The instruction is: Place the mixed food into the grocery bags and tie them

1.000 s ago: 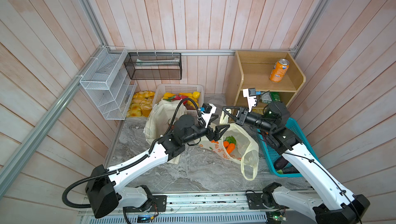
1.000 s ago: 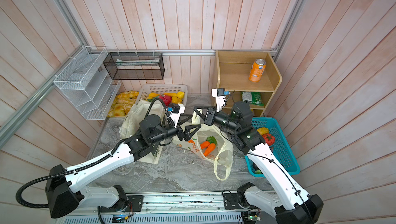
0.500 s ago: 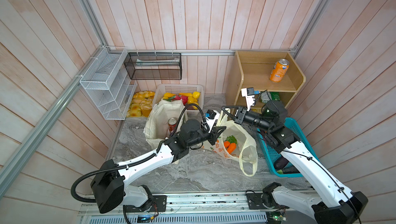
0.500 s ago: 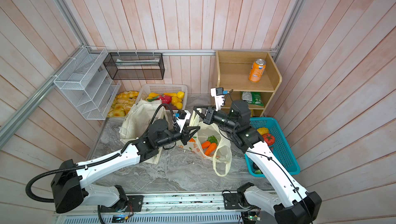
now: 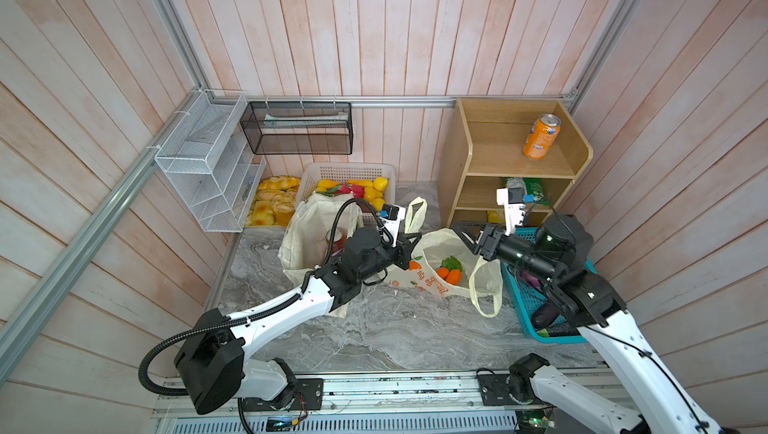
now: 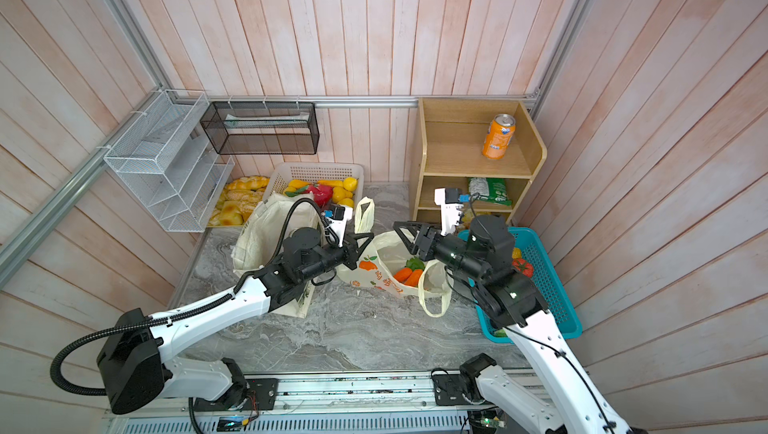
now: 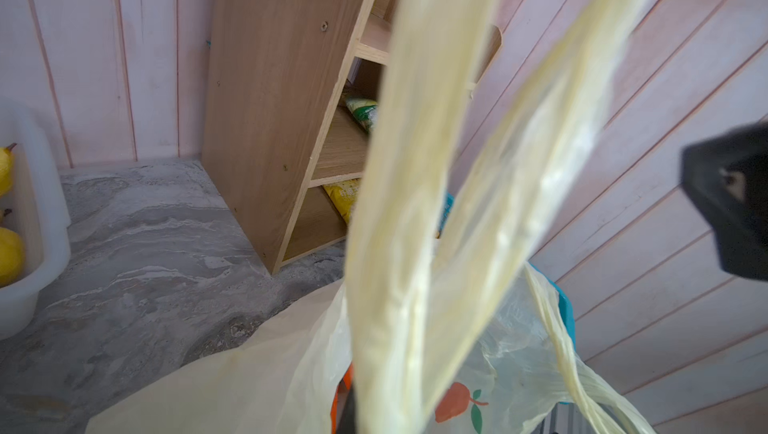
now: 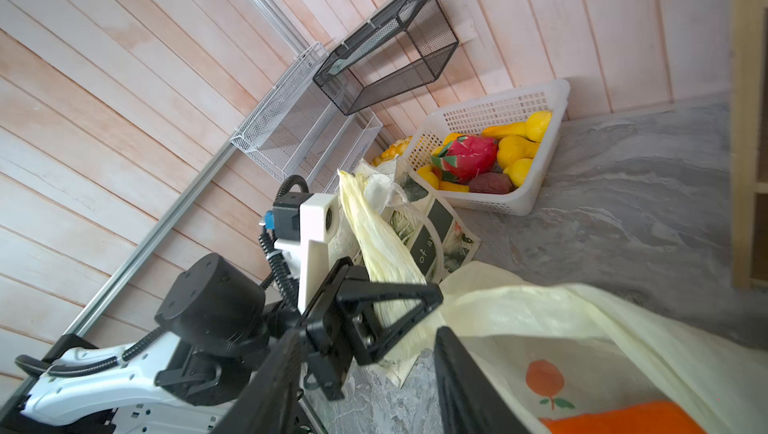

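1. Pale-yellow plastic bag point(image 5: 424, 282) sits open beside the cloth tote point(image 5: 301, 220); we see the orange toy carrots point(image 5: 449, 275) inside the bag and the red soda can point(image 5: 336, 239) in the tote.
2. Left gripper point(image 5: 411, 240) is clamped on 1 loop handle point(image 5: 415, 212), holding it upright, we judge for tying.
3. Right gripper point(image 5: 464, 236) hovers by the bag's opposite rim, jaws apart and empty, probably bound for the slack 2nd handle point(image 5: 485, 293).

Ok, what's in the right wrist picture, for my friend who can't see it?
The left claw is shut on a loop handle of the pale-yellow plastic bag, holding it up. Behind stand a printed cloth tote and a white basket of yellow and red fruit.
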